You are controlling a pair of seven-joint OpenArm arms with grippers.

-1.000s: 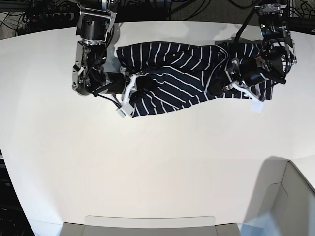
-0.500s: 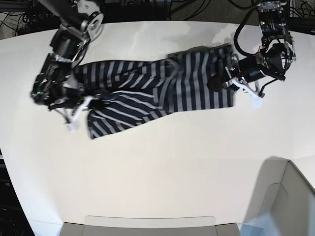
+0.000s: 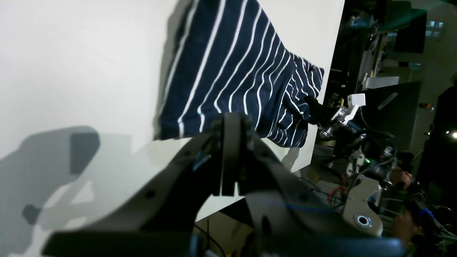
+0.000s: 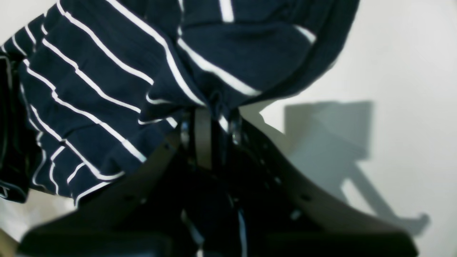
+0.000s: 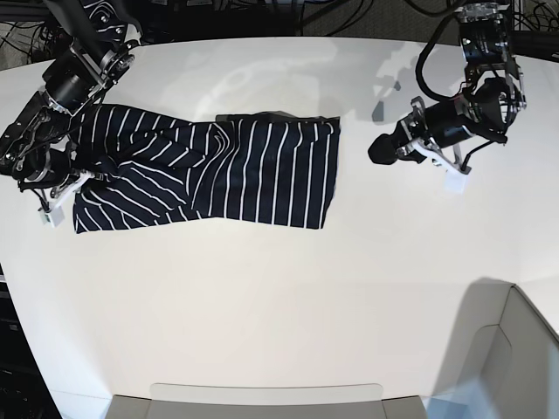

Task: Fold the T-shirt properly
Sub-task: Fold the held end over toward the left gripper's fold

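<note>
A second earlier both my grippers were on the shirt [image 5: 218, 175], bunched at the far edge of the table [image 5: 262, 305]. By now that had changed: my left gripper [image 5: 382, 149] had let go and hung clear of the cloth, off its near hem, fingers pressed together on nothing. My right gripper [image 5: 61, 188] had dragged its end out sideways, and its fingers [image 4: 203, 139] were still clamped on a pinch of striped fabric.

I judged that as a spreading pull, not a fold. The shirt was stretched out from a heap, so the task was only at the laying-flat stage, with folding not yet begun.

The shirt lay on the table's far half, toward my right arm's side. Its long axis ran across the table, from my right gripper toward my left. The end nearest my left gripper was flat with a straight edge. The end in my right gripper was still twisted and puckered. I could not tell which end was the collar.
</note>
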